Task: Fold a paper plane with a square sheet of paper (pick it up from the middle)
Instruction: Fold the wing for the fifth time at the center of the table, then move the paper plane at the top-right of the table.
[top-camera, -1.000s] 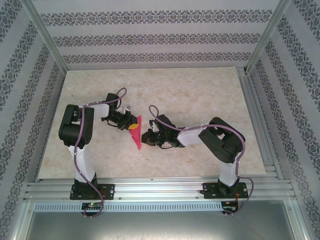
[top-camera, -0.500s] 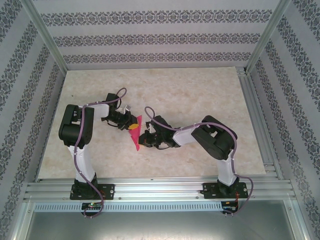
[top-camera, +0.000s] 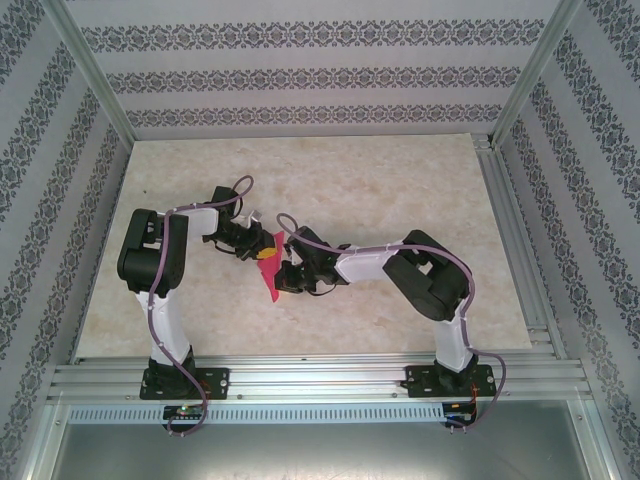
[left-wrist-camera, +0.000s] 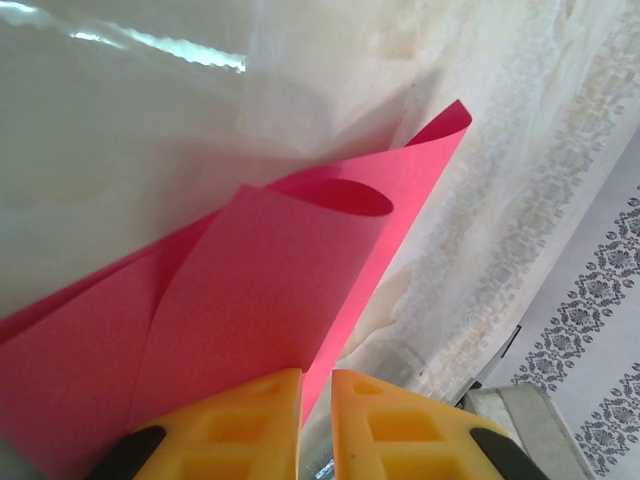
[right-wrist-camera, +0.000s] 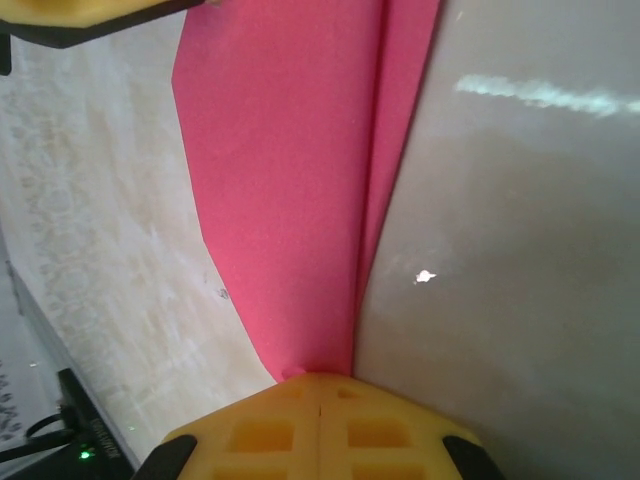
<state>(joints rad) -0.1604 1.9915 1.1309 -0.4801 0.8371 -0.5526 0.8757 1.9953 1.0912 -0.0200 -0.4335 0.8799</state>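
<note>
Where the arms meet mid-desk (top-camera: 400, 180), the creased pink sheet of paper (top-camera: 269, 284) (left-wrist-camera: 270, 290) (right-wrist-camera: 290, 200) sits between both tools. Left tool (top-camera: 262, 250) (left-wrist-camera: 315, 375): jaws nearly together, resting on the sheet's far-left part. Right tool (top-camera: 285, 275) (right-wrist-camera: 320, 380): shut empty, pressing on a pointed end. Sheet curls open beyond the left tool.

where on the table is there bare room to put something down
Bare: the far half of the table, up to the back wall; also the near strip along the front rail. Crowded: the middle, where the left tool and right tool both press on the pink paper.
</note>
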